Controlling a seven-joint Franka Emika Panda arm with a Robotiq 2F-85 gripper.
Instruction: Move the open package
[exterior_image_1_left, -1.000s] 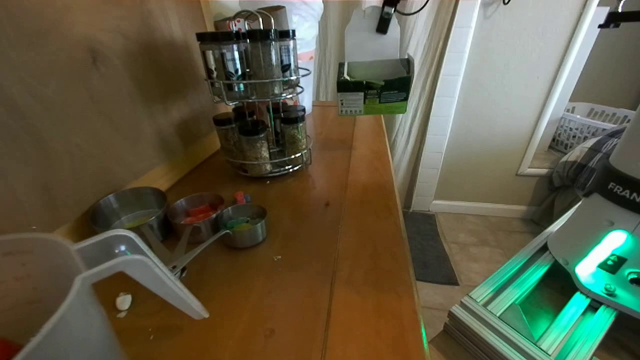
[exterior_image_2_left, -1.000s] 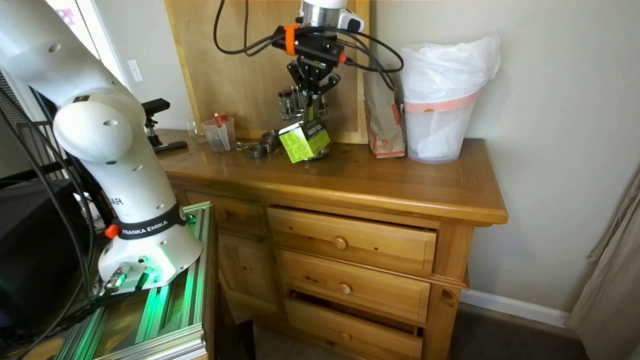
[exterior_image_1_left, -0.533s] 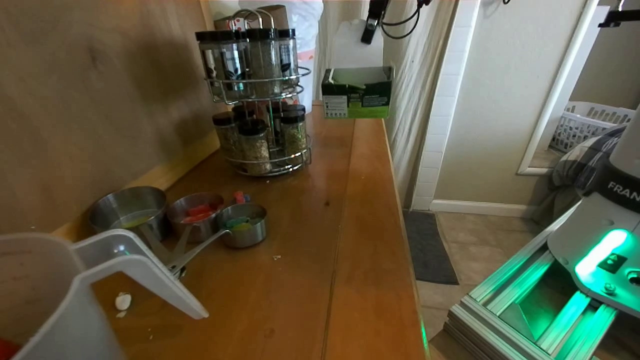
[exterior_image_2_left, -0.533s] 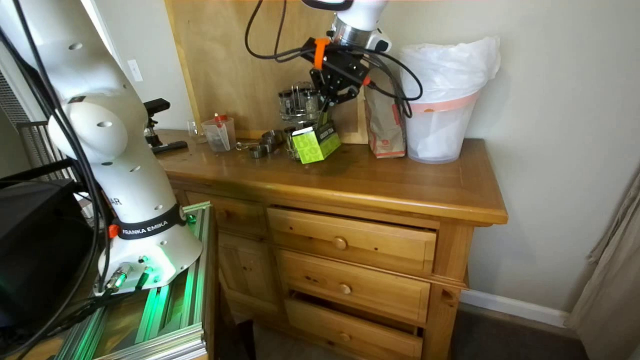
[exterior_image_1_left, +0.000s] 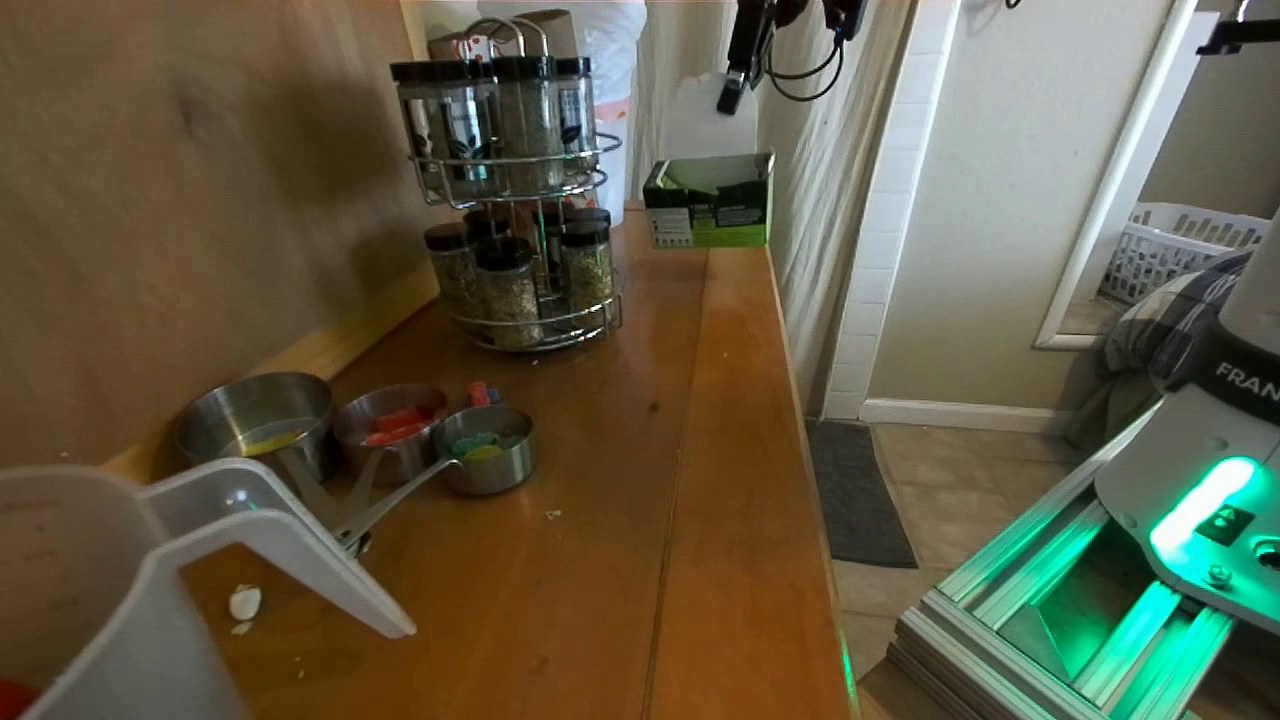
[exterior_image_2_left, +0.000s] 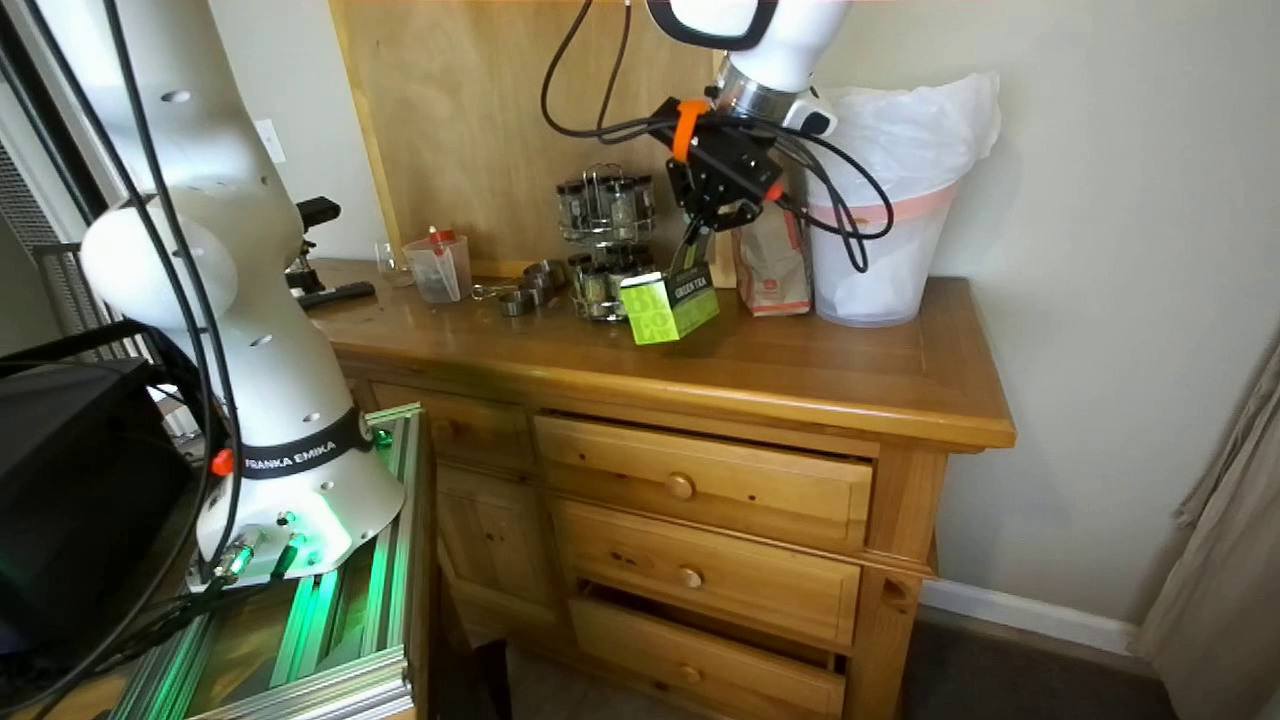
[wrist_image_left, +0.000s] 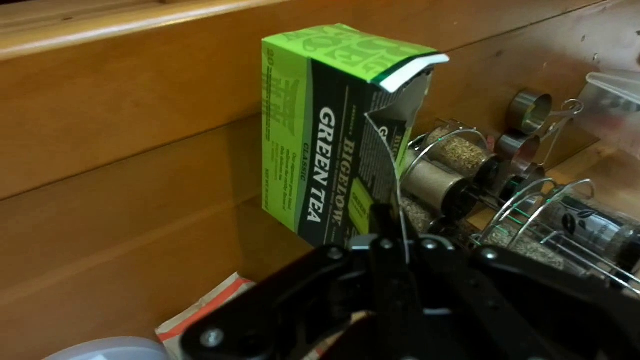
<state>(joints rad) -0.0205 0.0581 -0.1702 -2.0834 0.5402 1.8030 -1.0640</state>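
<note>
The open package is a green and black Green Tea box, seen in both exterior views (exterior_image_1_left: 712, 212) (exterior_image_2_left: 668, 308) and in the wrist view (wrist_image_left: 320, 135). Its top is open, with a torn front edge and a raised pale flap. My gripper, in both exterior views (exterior_image_1_left: 732, 95) (exterior_image_2_left: 690, 246) and in the wrist view (wrist_image_left: 392, 220), is shut on the thin flap. The box hangs tilted below the fingers, low over the wooden counter (exterior_image_2_left: 830, 370). I cannot tell the exact gap under it. The box's inside is mostly hidden.
A wire spice rack with jars (exterior_image_1_left: 540, 205) (exterior_image_2_left: 600, 280) stands close beside the box. A brown paper bag (exterior_image_2_left: 772, 262) and a white-lined bin (exterior_image_2_left: 880, 270) stand behind the gripper. Metal measuring cups (exterior_image_1_left: 487, 455) and a plastic jug (exterior_image_1_left: 90, 590) sit farther along the counter.
My gripper has carried the box away from the cups, past the spice rack toward the paper bag and bin. Box and gripper are lower, and the gripper is more tilted.
</note>
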